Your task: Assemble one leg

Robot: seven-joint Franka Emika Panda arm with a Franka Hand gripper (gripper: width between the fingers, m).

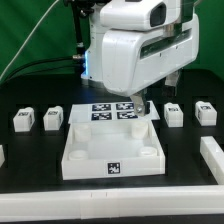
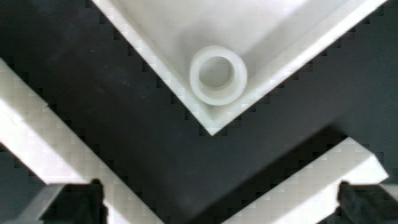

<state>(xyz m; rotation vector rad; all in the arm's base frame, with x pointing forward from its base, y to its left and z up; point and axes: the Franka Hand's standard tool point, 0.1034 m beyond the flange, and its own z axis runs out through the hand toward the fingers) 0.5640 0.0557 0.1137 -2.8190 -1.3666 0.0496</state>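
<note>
Closest to lens, low centre of the exterior view: white tray (image 1: 110, 152), tagged front wall, ring socket (image 2: 217, 75) at its front corner on the exterior view's right, roughly under the gripper (image 1: 143, 107), jaws wide apart, holding nothing. Nearest leg (image 1: 173, 115) just beside the back corner toward the exterior view's right, mid-frame, on the black table (image 1: 40, 195), clear of the jaws, long axis seemingly flat, pointing away from the camera. Small white block, black-and-white tag facing camera.
</note>
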